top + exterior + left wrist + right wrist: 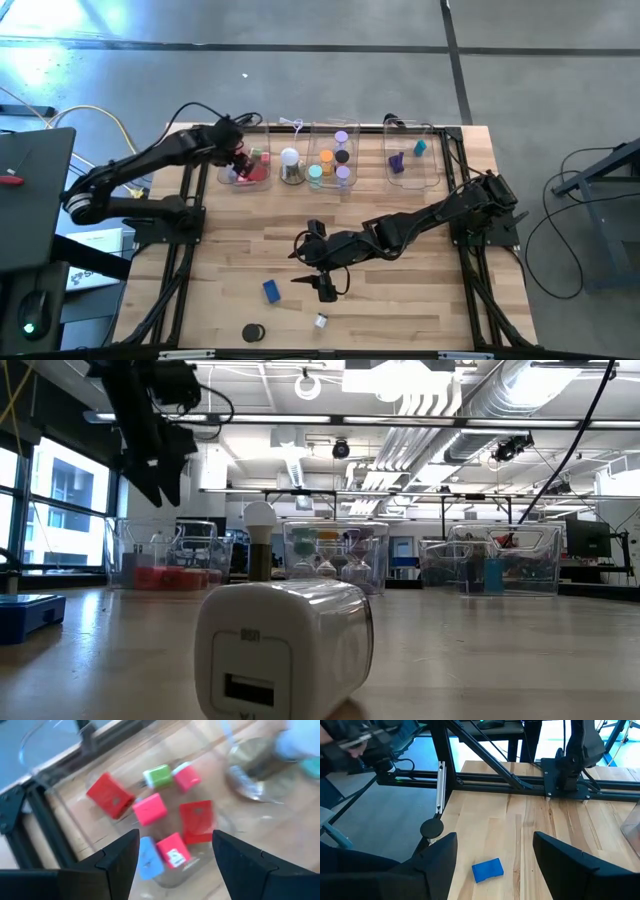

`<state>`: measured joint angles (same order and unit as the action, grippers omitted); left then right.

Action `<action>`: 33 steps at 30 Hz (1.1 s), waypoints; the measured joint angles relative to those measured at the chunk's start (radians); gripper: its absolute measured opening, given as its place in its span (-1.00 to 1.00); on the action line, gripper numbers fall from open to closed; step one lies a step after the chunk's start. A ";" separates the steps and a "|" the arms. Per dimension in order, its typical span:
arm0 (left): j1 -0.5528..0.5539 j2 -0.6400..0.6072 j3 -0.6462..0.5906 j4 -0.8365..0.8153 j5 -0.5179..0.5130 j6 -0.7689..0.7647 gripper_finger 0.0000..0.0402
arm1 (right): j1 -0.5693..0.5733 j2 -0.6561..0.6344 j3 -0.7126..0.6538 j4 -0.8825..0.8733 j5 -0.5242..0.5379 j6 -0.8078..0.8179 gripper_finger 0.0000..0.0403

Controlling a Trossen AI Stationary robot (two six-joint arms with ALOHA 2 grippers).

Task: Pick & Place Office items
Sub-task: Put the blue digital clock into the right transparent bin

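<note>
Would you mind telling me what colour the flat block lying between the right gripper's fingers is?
Blue. The block shows best in the right wrist view.

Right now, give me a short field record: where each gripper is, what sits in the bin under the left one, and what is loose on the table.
left gripper: open, empty, above the leftmost clear bin
bin contents: red and pink blocks, one green piece, one blue piece
right gripper: open, empty, over table centre
loose on table: blue block, black disc, white cube

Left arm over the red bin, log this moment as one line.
left gripper: open above red bin | right gripper: open over bare table | black disc: on table
</note>
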<state>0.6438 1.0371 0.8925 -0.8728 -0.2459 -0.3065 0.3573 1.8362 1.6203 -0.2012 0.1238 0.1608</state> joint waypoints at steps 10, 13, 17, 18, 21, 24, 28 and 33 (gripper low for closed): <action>-0.192 -0.069 0.000 0.023 -0.039 0.011 0.21 | 0.000 0.000 0.000 0.000 0.000 0.000 0.24; -0.243 -0.076 0.000 0.041 -0.073 0.007 0.21 | 0.000 0.000 0.000 0.000 0.000 0.000 0.24; -0.308 -0.076 0.000 0.079 -0.084 0.007 0.21 | 0.000 0.000 0.000 0.000 0.000 0.000 0.24; -0.324 -0.076 0.000 0.090 -0.084 0.011 0.21 | 0.000 0.000 0.000 0.000 0.000 0.000 0.24; -0.380 -0.076 0.000 0.104 -0.090 0.014 0.21 | 0.000 0.000 0.000 0.000 0.000 0.000 0.24; -0.435 -0.076 0.000 0.111 -0.100 0.013 0.21 | 0.000 0.000 0.000 0.000 0.000 0.000 0.24; -0.508 -0.076 0.000 0.120 -0.101 -0.005 0.21 | 0.000 0.000 0.000 0.000 0.000 0.000 0.24; -0.604 -0.076 0.000 0.120 -0.100 -0.043 0.21 | 0.000 0.000 0.000 0.000 0.000 0.000 0.24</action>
<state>0.0397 0.9610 0.8925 -0.7524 -0.3462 -0.3498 0.3573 1.8362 1.6203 -0.2012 0.1238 0.1608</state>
